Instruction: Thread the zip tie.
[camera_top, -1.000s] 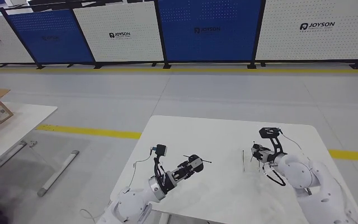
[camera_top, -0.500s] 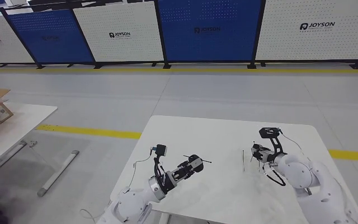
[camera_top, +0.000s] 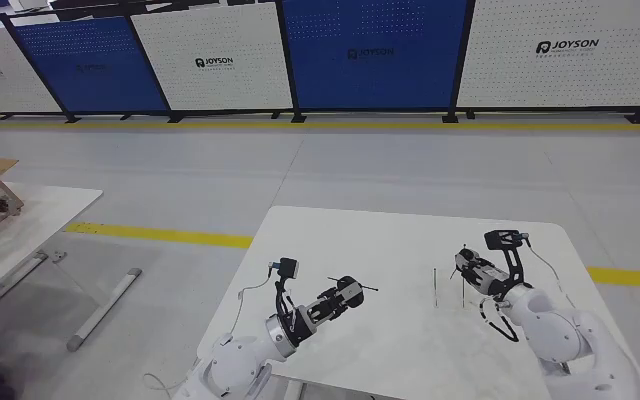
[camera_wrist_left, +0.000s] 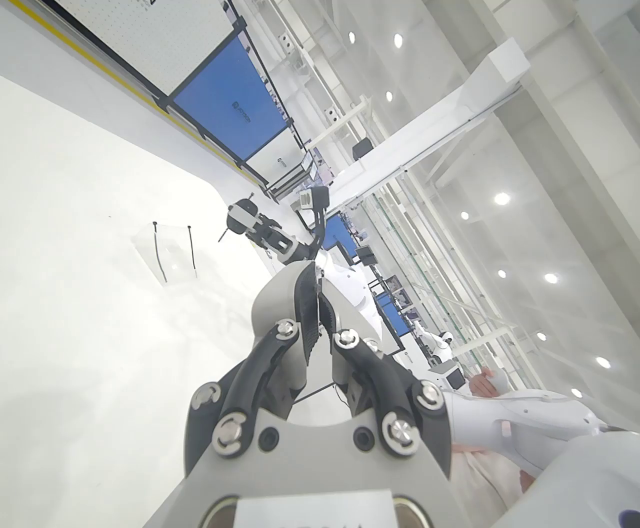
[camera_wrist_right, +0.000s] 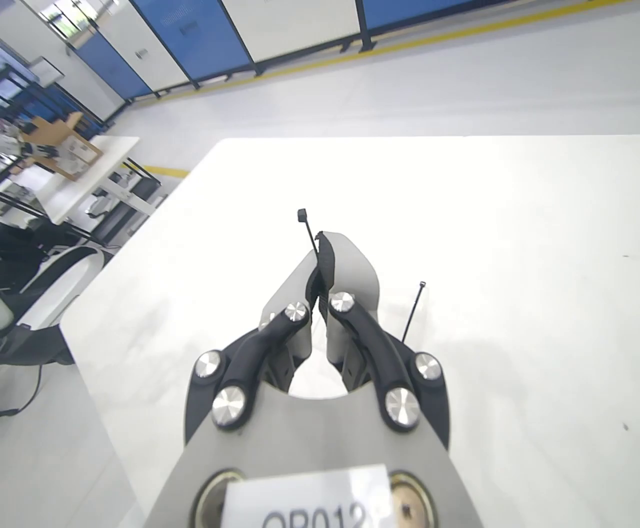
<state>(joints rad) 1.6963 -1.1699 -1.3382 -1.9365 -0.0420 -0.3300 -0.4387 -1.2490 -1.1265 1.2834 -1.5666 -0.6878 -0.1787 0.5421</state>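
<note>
Toward the right edge of the table (camera_top: 400, 235), the right gripper (camera_wrist_right: 320, 240) pinches a zip tie (camera_wrist_right: 306, 225) — nearer the front-left corner, the left gripper (camera_wrist_left: 316, 272) clamps its jaws on a thin black strip (camera_top: 371, 289).

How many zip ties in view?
4. First zip tie in the left gripper, second zip tie in the right gripper, third zip tie and fourth zip tie at the clear holder. More may be hidden.

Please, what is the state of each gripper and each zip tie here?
Left gripper: shut on left tie.
Left tie: clamped, ends sticking out both sides.
Right gripper: shut on right tie.
Right tie: clamped, head free past the fingertips.
Spare ties: two, resting in clear holder.
</note>
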